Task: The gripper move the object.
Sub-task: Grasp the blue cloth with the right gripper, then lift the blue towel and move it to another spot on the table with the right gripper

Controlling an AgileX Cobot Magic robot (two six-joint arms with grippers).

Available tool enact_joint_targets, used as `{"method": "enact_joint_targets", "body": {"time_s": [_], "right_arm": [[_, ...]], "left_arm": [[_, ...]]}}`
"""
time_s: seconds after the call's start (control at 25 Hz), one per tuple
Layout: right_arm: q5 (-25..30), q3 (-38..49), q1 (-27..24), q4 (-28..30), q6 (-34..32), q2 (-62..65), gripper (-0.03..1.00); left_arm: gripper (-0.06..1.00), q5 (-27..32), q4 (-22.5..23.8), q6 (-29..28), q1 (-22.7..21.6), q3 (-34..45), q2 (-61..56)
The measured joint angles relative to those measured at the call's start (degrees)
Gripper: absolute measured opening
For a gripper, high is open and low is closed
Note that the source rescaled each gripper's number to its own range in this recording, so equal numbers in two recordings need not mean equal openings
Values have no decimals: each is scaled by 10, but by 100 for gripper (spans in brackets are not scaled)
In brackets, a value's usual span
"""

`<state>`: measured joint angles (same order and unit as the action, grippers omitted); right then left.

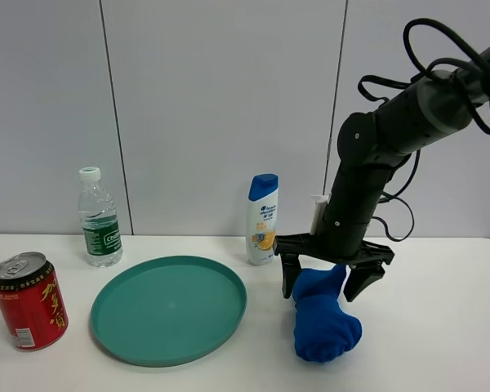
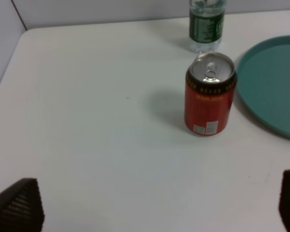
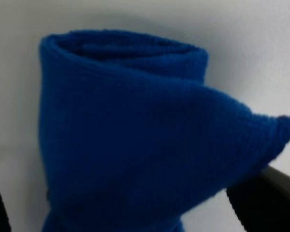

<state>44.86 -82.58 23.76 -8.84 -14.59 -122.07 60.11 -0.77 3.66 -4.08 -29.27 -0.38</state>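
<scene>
Left gripper (image 2: 154, 205): jaws spread wide, nothing between them; hovering over bare table (image 2: 87, 121), short of the can; out of sight in the high view.
Red drink can (image 1: 28, 300): upright, unopened, at the far left edge.
Water bottle (image 1: 98, 218): upright, white cap on, behind the can.
Teal plate (image 1: 171, 314): flat, nothing on it, just right of the can.
Shampoo bottle (image 1: 263, 219): upright, behind the plate's right rim.
Blue rolled cloth (image 1: 325, 321): lying on the table right of the plate, upper end raised between the right jaws.
Right gripper (image 1: 320, 291): jaws wide, straddling the cloth's upper end, not yet closed.
Step in hand: probably positioning for the grasp.
Next move: closing squarely on the roll, deep enough that soft folds do not slip out, then a lift.
</scene>
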Motion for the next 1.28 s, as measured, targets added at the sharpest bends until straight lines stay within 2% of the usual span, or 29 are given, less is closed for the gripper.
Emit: {"method": "enact_joint_targets", "body": {"time_s": [0.12,0.32,0.64,0.72,0.8,0.88,1.04,1.28], "right_arm": [[-1,-1,0,9,0,-13,92],[-18,-1,0,11,0,-23,83],[-28,-1,0,16,0,-34,77],[-28,-2,0,17,0,-34,64],[-28,-2,0,16,0,-35,37],[-28,-2,0,16,0,-35,2],[-7,-9,0,14,7,-35,0],[127,-82,27,-15,99,-18,0]], "left_arm": [[100,0,0,0,0,0,0],[100,0,0,0,0,0,0],[100,0,0,0,0,0,0],[100,0,0,0,0,0,0],[100,0,0,0,0,0,0],[100,0,0,0,0,0,0],[100,0,0,0,0,0,0],[100,0,0,0,0,0,0]]}}
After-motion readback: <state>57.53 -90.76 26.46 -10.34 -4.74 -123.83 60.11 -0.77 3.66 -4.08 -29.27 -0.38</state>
